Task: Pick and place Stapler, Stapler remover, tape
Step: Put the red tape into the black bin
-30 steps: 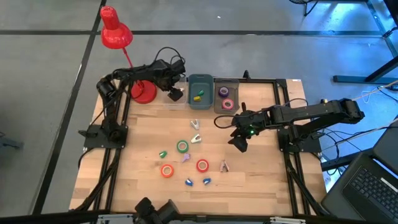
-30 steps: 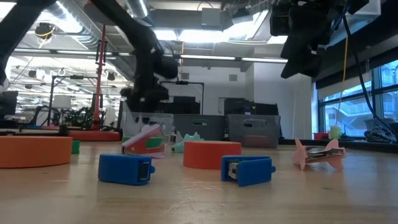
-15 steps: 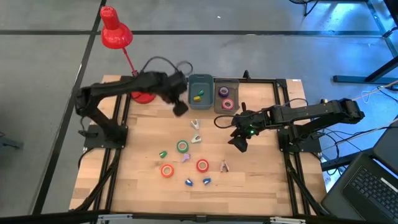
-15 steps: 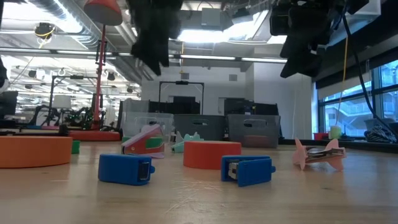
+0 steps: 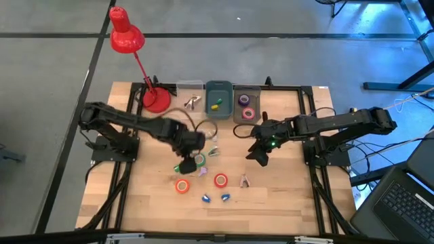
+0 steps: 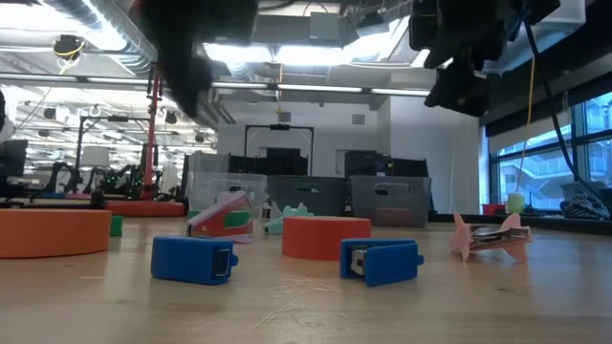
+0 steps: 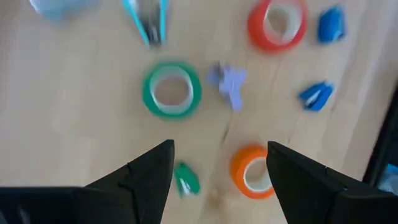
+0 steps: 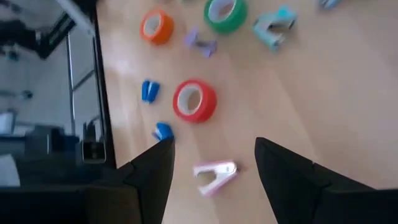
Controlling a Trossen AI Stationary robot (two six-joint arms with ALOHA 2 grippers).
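The left gripper [image 5: 192, 150] hangs over the middle of the table [image 5: 285, 196], fingers spread and empty, right above the cluster of loose items. Directly under it, a little toward the right arm's side, lies the green tape [image 5: 199, 160]; in the left wrist view that ring [image 7: 171, 91] sits just ahead of the open fingers, lying flat with its pale core facing up. A flat ring has no long axis to line up with, so I'd judge any approach a straight drop, fingers straddling the rim.

Two orange-red tapes lie nearer the front edge: one [image 5: 182, 186] on the left arm's side, the other [image 5: 220, 180] between the arms. A small green piece [image 5: 178, 167] lies just beside the green tape, close enough that I think descending fingers could nudge it.

The right gripper [image 5: 256, 154] hovers well apart from the green tape, also open and holding nothing. The pink remover [image 5: 244, 180] and the red tape near it lie closer to that arm. So the left arm is clearly nearer the green ring, but looks to be heading past it toward the orange-red tape on its own side.

At the back edge three bins stand side by side; the right bin [image 5: 239, 115] holds tape rings already.
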